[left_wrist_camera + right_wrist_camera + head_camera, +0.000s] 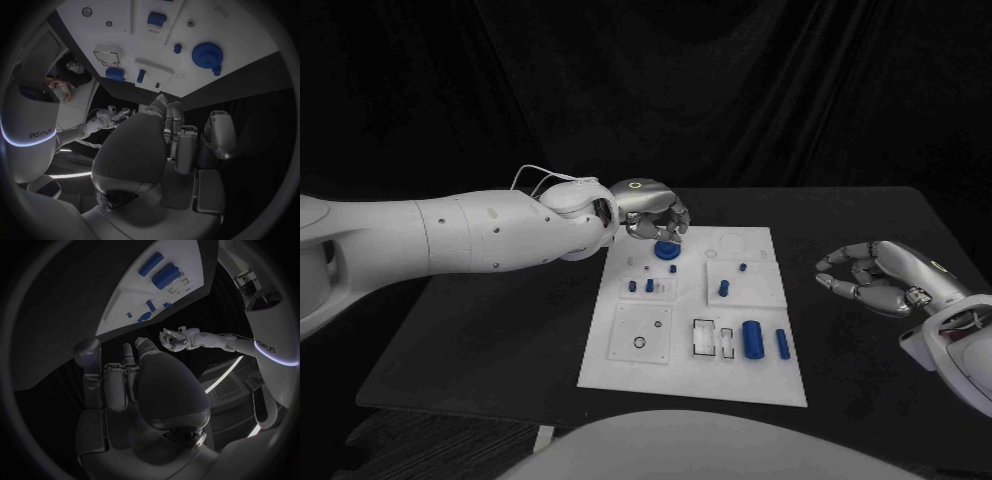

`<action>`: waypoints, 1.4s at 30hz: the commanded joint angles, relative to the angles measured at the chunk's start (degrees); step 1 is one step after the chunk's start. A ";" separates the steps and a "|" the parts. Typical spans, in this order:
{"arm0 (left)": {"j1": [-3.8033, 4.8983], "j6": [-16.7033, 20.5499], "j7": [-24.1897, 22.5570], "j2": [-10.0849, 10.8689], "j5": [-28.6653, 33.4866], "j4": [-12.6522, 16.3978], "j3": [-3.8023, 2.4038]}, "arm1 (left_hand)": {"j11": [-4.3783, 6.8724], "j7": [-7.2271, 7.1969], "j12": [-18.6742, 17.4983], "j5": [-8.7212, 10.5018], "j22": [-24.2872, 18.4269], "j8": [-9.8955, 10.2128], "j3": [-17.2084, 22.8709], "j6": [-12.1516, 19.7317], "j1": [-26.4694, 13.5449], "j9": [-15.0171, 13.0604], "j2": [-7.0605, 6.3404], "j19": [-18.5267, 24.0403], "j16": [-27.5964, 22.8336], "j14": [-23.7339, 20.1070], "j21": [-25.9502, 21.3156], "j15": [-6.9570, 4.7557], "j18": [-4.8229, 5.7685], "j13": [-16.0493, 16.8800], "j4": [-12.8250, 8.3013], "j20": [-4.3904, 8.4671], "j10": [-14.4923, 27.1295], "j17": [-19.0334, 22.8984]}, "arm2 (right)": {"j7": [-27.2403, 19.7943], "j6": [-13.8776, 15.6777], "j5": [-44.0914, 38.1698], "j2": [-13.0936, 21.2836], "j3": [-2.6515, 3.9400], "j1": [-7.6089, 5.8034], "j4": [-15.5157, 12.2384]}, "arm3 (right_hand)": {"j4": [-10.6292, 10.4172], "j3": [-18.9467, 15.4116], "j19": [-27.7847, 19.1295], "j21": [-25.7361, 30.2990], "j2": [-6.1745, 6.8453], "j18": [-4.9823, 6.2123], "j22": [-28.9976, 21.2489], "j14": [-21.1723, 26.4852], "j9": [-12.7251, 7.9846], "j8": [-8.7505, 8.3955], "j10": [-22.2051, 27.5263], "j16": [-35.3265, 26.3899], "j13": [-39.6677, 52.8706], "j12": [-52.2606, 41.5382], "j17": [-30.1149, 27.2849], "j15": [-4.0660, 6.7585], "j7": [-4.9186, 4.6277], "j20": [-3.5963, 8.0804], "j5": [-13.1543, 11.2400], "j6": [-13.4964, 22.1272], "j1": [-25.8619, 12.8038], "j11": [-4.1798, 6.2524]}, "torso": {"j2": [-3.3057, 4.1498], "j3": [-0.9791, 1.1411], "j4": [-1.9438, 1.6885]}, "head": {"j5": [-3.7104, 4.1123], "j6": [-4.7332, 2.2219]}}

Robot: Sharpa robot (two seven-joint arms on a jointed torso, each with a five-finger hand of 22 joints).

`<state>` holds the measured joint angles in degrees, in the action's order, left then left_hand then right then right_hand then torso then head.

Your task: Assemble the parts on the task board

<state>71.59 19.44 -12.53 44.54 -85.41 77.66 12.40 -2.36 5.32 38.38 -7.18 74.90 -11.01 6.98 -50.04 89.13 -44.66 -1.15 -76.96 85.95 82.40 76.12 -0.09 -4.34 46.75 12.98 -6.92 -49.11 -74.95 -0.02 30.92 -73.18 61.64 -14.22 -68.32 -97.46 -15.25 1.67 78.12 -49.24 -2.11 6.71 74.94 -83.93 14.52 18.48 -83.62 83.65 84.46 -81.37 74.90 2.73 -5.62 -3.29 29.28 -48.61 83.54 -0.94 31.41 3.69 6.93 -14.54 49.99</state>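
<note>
The white board (pixel 697 385) lies flat in the middle of the black surface (pixel 488 340), long side running away from the robot. On it I count 2 large blue pieces near the front right: 1 thick cylinder (pixel 753 339) and 1 slimmer rod (pixel 782 344) just beside it, both lying lengthwise. Further back stand or lie about 5 small blue pegs: 2 close together left of centre (pixel 640 286), 1 near the middle (pixel 674 268), 1 taller one to the right (pixel 724 289) and 1 tiny one by it (pixel 741 267). 1 round blue gear (pixel 666 248) sits at the far left corner of the board; from the left wrist its toothed rim shows clearly (pixel 205 54), with a small blue peg just beside it. The board also carries 1 raised white square plate (pixel 639 334) with a ring mark, and 1 pair of narrow rectangular slots (pixel 717 341) between that plate and the thick cylinder.

The left hand (pixel 651 215) hovers over the far left corner, fingers pointing mostly sideways, well above the gear. In its wrist view the fingers (pixel 181 145) lie loosely curved with nothing between them.

The right hand (pixel 880 277) sits off the board's right edge, above the bare surface, fingers curled apart and holding nothing.
</note>
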 commanded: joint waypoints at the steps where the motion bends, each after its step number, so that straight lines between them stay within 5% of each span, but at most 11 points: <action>1: -0.27 -1.33 -1.26 -0.32 -2.51 -0.01 -0.07 | 0.23 -0.15 -4.26 -0.09 10.72 2.42 2.11 -2.26 0.93 3.77 -1.08 -1.99 -0.74 0.05 1.78 -0.32 1.03 -5.02 -0.24 -0.01 -2.56 -6.46 | -0.20 0.03 -0.13 0.08 0.04 -0.02 -0.08 | 0.07 0.32 0.14 0.21 0.01 -0.02 6.25 -3.55 -0.07 0.21 -1.71 -0.21 -2.55 0.26 5.91 0.25 -0.12 -0.08 0.35 -0.26 0.45 0.24 | 0.04 0.02 -0.01 | -0.09 0.01; 4: -0.56 0.43 -0.63 0.24 -2.58 0.54 -0.07 | -0.01 -0.01 -6.38 0.24 11.03 3.53 2.31 -4.53 -1.25 6.31 -1.96 -2.93 -2.14 -1.27 2.68 -0.21 1.26 -7.93 0.80 0.07 -4.26 -3.82 | -0.07 -0.20 -0.13 0.24 0.04 0.03 -0.21 | 0.07 0.38 0.10 0.40 0.00 0.01 6.21 -3.53 -0.09 0.19 -1.68 -0.27 -2.62 0.34 5.83 0.26 -0.12 -0.07 0.39 -0.23 0.49 0.24 | 0.03 0.01 0.00 | 0.02 0.01; 6: -0.67 1.61 0.81 1.08 -2.60 1.36 -0.07 | 0.37 -0.59 -0.90 0.39 11.75 2.38 1.04 -7.44 -4.26 6.45 -2.17 -4.88 -1.04 0.55 4.78 -0.58 1.76 -4.51 1.37 0.55 -7.62 -5.39 | 0.02 -0.31 -0.13 0.41 0.04 0.04 -0.30 | 0.07 0.38 0.10 0.40 0.00 0.01 6.21 -3.53 -0.09 0.19 -1.68 -0.27 -2.62 0.34 5.83 0.26 -0.12 -0.07 0.39 -0.23 0.49 0.24 | 0.03 -0.01 0.07 | 0.00 0.01; 8: -0.74 1.48 4.29 2.32 -2.61 2.64 -0.07 | 3.09 -2.71 26.90 -2.84 12.57 -4.05 -1.24 -12.44 -9.86 1.19 -1.30 -7.15 3.28 6.45 7.25 -2.81 2.38 19.33 2.92 2.53 -23.66 -13.33 | 0.14 -0.45 -0.13 0.61 0.04 0.07 -0.38 | 0.08 0.46 0.05 0.57 -0.02 0.03 6.17 -3.52 -0.11 0.17 -1.63 -0.32 -2.71 0.45 5.77 0.27 -0.11 -0.07 0.43 -0.20 0.55 0.25 | 0.03 0.02 0.03 | 0.08 0.01; 10: -0.78 -0.30 8.82 3.45 -2.62 3.84 -0.07 | 4.13 -3.98 35.69 -1.09 12.75 -9.73 -1.91 -12.75 -14.05 -6.02 0.41 -7.67 4.05 7.60 7.83 -3.69 2.58 27.74 2.81 3.64 -28.35 -15.05 | 0.25 -0.56 -0.13 0.79 0.03 0.13 -0.42 | 0.11 0.56 0.07 0.55 -0.04 0.03 6.17 -3.52 -0.13 0.16 -1.64 -0.34 -2.72 0.46 5.76 0.28 -0.10 -0.06 0.47 -0.19 0.64 0.27 | 0.02 0.03 0.00 | 0.07 0.01; 12: -0.80 -4.07 14.08 4.62 -2.19 5.06 -0.06 | 4.18 -4.45 37.81 -3.77 12.79 -12.35 -3.48 -12.62 -18.32 -9.83 0.88 -7.80 4.05 7.60 7.96 -3.97 2.62 29.85 3.09 4.03 -29.52 -15.05 | 0.37 -0.68 -0.13 0.90 0.03 0.22 -0.45 | 0.16 0.64 0.06 0.60 -0.03 0.04 6.15 -3.51 -0.14 0.15 -1.62 -0.38 -2.76 0.52 5.72 0.29 -0.09 -0.05 0.49 -0.18 0.73 0.28 | 0.02 0.05 -0.03 | 0.09 0.01; 13: -0.81 -5.43 15.81 4.97 -1.67 5.43 -0.06 | 4.52 -4.58 39.67 -2.58 12.83 -13.75 -4.95 -12.93 -22.20 -11.98 1.89 -7.95 4.05 7.60 8.09 -4.09 2.62 31.63 3.53 4.37 -31.02 -15.05 | 0.40 -0.73 -0.13 0.93 0.03 0.26 -0.45 | 0.16 0.64 0.06 0.60 -0.03 0.04 6.15 -3.51 -0.14 0.15 -1.62 -0.38 -2.76 0.52 5.72 0.29 -0.09 -0.05 0.49 -0.18 0.73 0.28 | 0.02 0.03 -0.02 | 0.02 0.01; 20: -0.85 -14.28 24.92 8.00 8.14 7.49 -0.05 | 5.06 -5.05 44.34 1.99 12.56 -17.07 -5.78 -11.76 -20.47 -18.43 1.74 -7.56 4.05 7.60 7.37 -4.72 2.43 36.27 1.64 5.13 -34.56 -15.05 | 0.81 -1.15 -0.13 1.21 0.03 0.83 -0.44 | 0.30 0.85 0.00 0.83 -0.02 0.07 6.10 -3.48 -0.17 0.16 -1.59 -0.48 -2.85 0.63 5.60 0.31 -0.08 -0.03 0.55 -0.20 0.97 0.31 | 0.00 0.03 -0.02 | 0.05 0.01; 23: -0.86 -14.91 25.76 8.93 9.87 7.86 -0.04 | 5.15 -5.21 47.82 2.51 12.51 -25.94 -6.33 -13.33 -18.65 -25.80 1.53 -7.47 4.05 7.60 7.16 -4.77 2.38 39.62 0.45 5.21 -37.27 -15.05 | 0.97 -1.36 -0.13 1.22 0.03 1.01 -0.36 | 0.36 0.94 -0.03 0.92 -0.02 0.08 6.08 -3.45 -0.19 0.16 -1.56 -0.56 -2.91 0.71 5.51 0.32 -0.08 -0.02 0.58 -0.20 1.08 0.31 | 0.00 0.03 -0.03 | -0.09 0.01; 27: -0.91 -16.82 26.40 9.42 10.80 7.77 -0.04 | 5.25 -5.32 48.39 3.63 12.50 -33.76 -6.92 -16.15 -17.81 -30.75 1.31 -7.48 4.05 7.60 7.10 -4.87 2.38 40.20 -0.36 5.27 -37.70 -15.05 | 1.24 -1.71 -0.13 1.10 0.03 1.16 -0.27 | 0.39 1.01 -0.06 1.02 -0.03 0.10 6.06 -3.44 -0.19 0.16 -1.54 -0.60 -2.94 0.74 5.47 0.32 -0.08 -0.02 0.59 -0.21 1.15 0.32 | -0.01 0.01 0.01 | -0.21 0.01; 42: -2.34 -20.42 26.40 10.68 6.98 7.77 -0.03 | 5.17 -5.16 48.19 4.43 12.20 -33.64 -8.31 -15.08 -17.81 -32.20 0.29 -6.78 4.05 7.60 6.27 -4.83 2.17 40.06 -0.63 5.28 -37.43 -15.05 | 1.58 -2.22 -0.13 0.70 0.03 1.28 0.20 | 0.50 1.20 -0.12 1.23 -0.05 0.13 6.01 -3.42 -0.21 0.18 -1.50 -0.67 -3.02 0.85 5.39 0.33 -0.08 0.00 0.63 -0.23 1.33 0.32 | 0.01 0.03 -0.01 | 0.06 0.01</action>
<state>69.36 1.03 13.62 55.25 -77.67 85.28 12.42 2.66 0.02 86.72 -2.94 74.90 -45.03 -1.02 -65.47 71.44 -75.10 -0.47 -83.78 89.85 83.95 82.71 -4.50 -2.58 74.95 12.32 -1.82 -83.71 -74.92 0.54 29.20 -73.18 62.36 -14.23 -67.19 -97.28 -14.70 2.54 78.11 -48.30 -2.08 6.71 74.91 -83.93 14.40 18.48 -83.62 83.19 84.52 -80.72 74.90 2.73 -5.62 -3.29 29.70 -48.61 84.46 -0.94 31.42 3.71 6.92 -14.53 50.00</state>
